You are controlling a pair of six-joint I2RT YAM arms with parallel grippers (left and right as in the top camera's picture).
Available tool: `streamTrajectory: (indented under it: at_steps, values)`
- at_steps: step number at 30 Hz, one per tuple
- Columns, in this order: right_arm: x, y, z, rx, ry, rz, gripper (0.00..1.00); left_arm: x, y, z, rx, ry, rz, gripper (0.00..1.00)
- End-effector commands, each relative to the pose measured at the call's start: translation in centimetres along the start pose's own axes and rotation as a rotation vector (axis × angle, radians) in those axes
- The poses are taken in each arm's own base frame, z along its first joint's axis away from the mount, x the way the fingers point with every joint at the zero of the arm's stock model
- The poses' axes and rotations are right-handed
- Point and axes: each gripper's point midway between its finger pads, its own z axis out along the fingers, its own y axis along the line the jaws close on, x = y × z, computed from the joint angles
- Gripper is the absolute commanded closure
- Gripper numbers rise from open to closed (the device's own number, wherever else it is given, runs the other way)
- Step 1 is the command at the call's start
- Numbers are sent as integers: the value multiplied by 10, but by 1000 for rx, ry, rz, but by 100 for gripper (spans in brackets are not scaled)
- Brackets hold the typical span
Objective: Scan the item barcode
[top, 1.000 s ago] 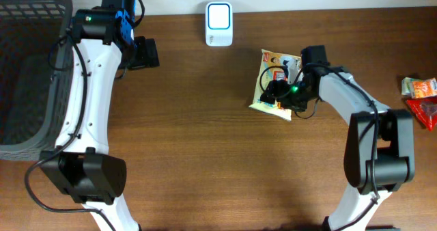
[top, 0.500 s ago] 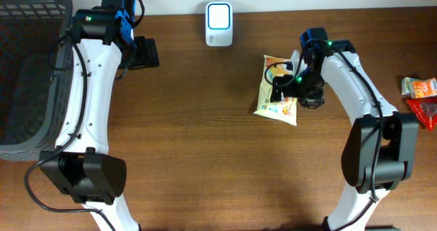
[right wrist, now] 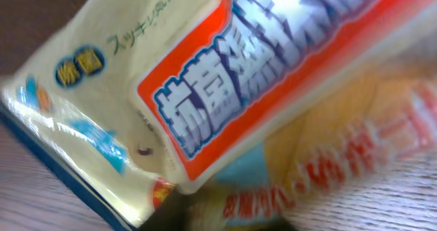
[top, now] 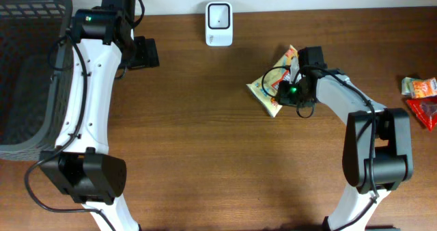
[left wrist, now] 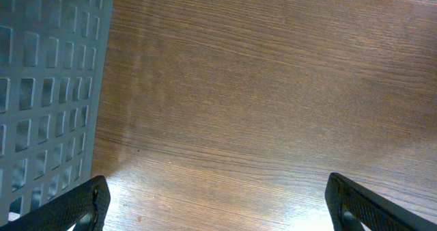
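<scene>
One brown wooden table (top: 205, 135); grey basket (top: 27, 67) at my left, white scanner (top: 218, 24) at the far edge. Since half a second ago the packet (top: 270, 89) has turned slantwise, right of centre. Yellow wrapper, orange-red banner. My right gripper (top: 287, 89) meets its edge; grasp cannot be told. My left gripper (left wrist: 218, 204) gapes wide.

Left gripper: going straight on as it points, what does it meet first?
Probably the bare wooden table beside the basket; nothing else shows ahead of the left gripper, though depth is unclear.

Wipes packet (right wrist: 205, 87): large blue-white East Asian characters on an orange band; smaller grey script above; unreadable.
</scene>
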Motion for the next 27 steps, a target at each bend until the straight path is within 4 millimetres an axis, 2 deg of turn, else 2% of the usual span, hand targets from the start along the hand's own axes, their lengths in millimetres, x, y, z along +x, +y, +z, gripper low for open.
streamTrajectory:
  at_steps: [1,3,4,7,11,12,13,14,15,16,17,19,21,22,24,27]
  values:
    - [3,-4,1,8,19,58,96,-2,4,-4,-6,-14,-16,1]
    - [-9,11,-18,-40,12,115,96,-2,4,-4,-6,-14,-17,1]
    - [-18,26,-36,-90,2,108,96,-2,4,-4,-6,-14,-18,1]
    - [-38,58,-107,-159,-57,101,96,-2,4,-4,-6,-14,-18,1]
    - [-45,83,-193,-196,-197,51,96,-3,4,-4,-6,-15,-18,1]
    - [-45,85,-208,-192,-234,40,96,-2,4,-4,-6,-14,-18,1]
    - [-48,78,-220,-138,-287,39,96,-2,4,-4,-6,-14,-17,1]
    - [-51,66,-222,-72,-312,50,54,-2,4,-4,-6,-14,-18,1]
    - [-51,56,-218,-17,-314,62,11,-2,4,-4,-6,-14,-17,1]
    - [-50,46,-204,20,-288,101,1,-3,4,-4,-6,-15,-18,1]
    - [-49,43,-196,21,-270,131,1,-3,4,-4,-6,-15,-18,1]
    - [-50,33,-154,29,-184,267,1,-2,4,-4,-6,-14,-18,1]
    - [-48,31,-96,-14,-62,306,1,-3,4,-4,-6,-15,-18,1]
    - [-45,29,-74,-25,-19,333,1,-3,4,-4,-6,-15,-18,1]
    - [-37,11,-19,4,63,439,1,-2,3,-4,-5,-14,-16,1]
    - [-34,-3,17,18,92,478,1,-2,3,-4,-5,-15,-16,1]
